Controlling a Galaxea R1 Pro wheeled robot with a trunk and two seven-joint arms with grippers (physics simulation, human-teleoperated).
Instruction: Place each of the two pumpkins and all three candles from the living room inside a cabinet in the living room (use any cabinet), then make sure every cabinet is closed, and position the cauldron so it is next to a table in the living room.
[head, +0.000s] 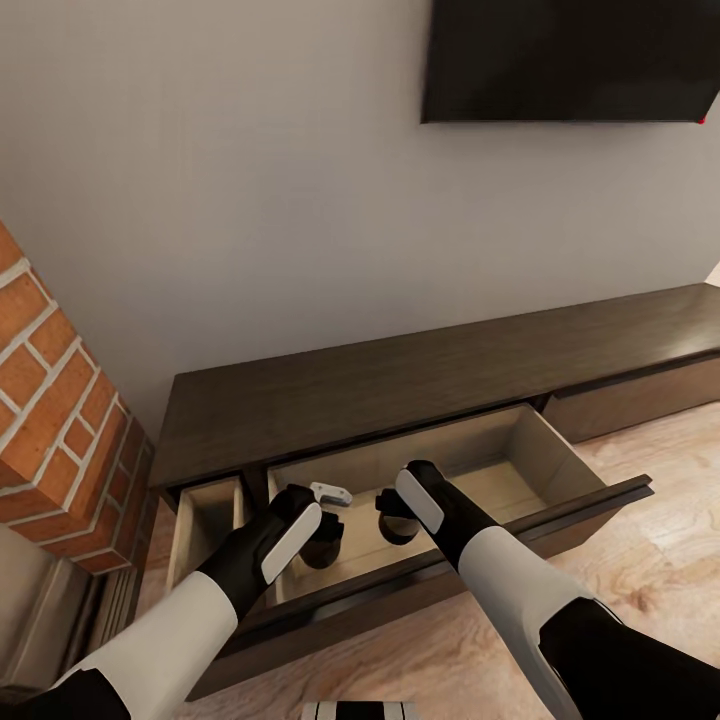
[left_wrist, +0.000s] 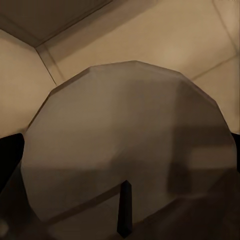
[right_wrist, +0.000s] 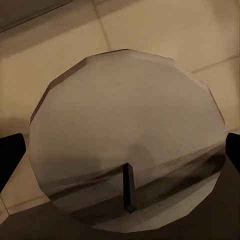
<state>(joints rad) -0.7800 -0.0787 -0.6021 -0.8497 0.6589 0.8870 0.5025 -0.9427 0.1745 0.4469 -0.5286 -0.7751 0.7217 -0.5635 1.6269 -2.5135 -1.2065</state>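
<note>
The long dark-brown cabinet (head: 450, 370) stands against the wall with its wide drawer (head: 560, 515) pulled out. Both my arms reach down into that drawer. In the left wrist view a pale grey round candle (left_wrist: 130, 140) with a dark wick sits between the fingers, seen from above over the beige drawer floor. The right wrist view has a second candle (right_wrist: 127, 135) of the same kind between two dark fingers (right_wrist: 10, 155). My left gripper (head: 322, 542) and right gripper (head: 398, 522) each look shut on their candle, side by side in the drawer. Pumpkins, cauldron and table are out of view.
A narrow drawer (head: 205, 520) at the cabinet's left end also stands open. A red brick fireplace (head: 50, 400) juts out at the left. A black TV (head: 570, 60) hangs on the wall above. Pale wood floor (head: 650, 580) lies in front of the cabinet.
</note>
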